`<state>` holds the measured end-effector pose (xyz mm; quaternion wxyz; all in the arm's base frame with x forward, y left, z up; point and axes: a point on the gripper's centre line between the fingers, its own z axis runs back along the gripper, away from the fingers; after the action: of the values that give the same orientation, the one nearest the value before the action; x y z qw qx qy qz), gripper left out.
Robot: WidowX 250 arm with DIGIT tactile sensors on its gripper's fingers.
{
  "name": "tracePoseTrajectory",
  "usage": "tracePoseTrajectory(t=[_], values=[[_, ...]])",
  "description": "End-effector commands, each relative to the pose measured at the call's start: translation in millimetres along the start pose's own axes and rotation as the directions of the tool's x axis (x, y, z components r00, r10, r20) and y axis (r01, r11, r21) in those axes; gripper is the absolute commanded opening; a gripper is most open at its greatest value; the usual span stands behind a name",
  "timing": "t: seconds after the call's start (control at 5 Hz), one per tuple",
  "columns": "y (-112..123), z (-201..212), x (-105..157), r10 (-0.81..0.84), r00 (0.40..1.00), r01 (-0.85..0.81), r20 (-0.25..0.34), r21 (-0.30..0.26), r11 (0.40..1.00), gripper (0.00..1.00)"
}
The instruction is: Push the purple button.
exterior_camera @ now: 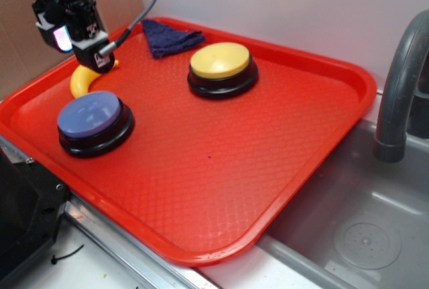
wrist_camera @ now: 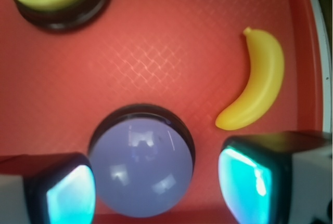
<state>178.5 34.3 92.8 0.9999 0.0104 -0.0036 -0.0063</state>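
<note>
The purple button [exterior_camera: 90, 116] has a pale lavender-blue dome on a black base and sits at the left of the red tray [exterior_camera: 221, 168]. My gripper [exterior_camera: 80, 47] hangs above the tray, behind and above this button, over the banana. In the wrist view the button [wrist_camera: 141, 167] lies below and between my two fingers, whose cyan-lit pads [wrist_camera: 70, 198] stand wide apart. My gripper [wrist_camera: 156, 193] is open and empty and is not touching the button.
A same-sized yellow button [exterior_camera: 221, 61] stands further back on the tray. A yellow toy banana [exterior_camera: 82, 81] and a dark blue cloth [exterior_camera: 167, 37] lie near the tray's far left. A sink [exterior_camera: 362, 235] and grey faucet [exterior_camera: 402, 81] are to the right.
</note>
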Motion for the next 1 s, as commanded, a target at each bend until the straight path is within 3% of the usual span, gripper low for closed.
tracePoseTrajectory(t=[0.0,0.4,0.8], values=[[4,-18,-17,0.014,1.000,-0.014,0.004,-0.001,1.000,1.00],[-4,-49,-13,-0.003,1.000,0.003,0.004,-0.018,1.000,1.00],[-14,-30,-5,-0.031,0.999,0.032,-0.020,0.055,0.998,1.00]])
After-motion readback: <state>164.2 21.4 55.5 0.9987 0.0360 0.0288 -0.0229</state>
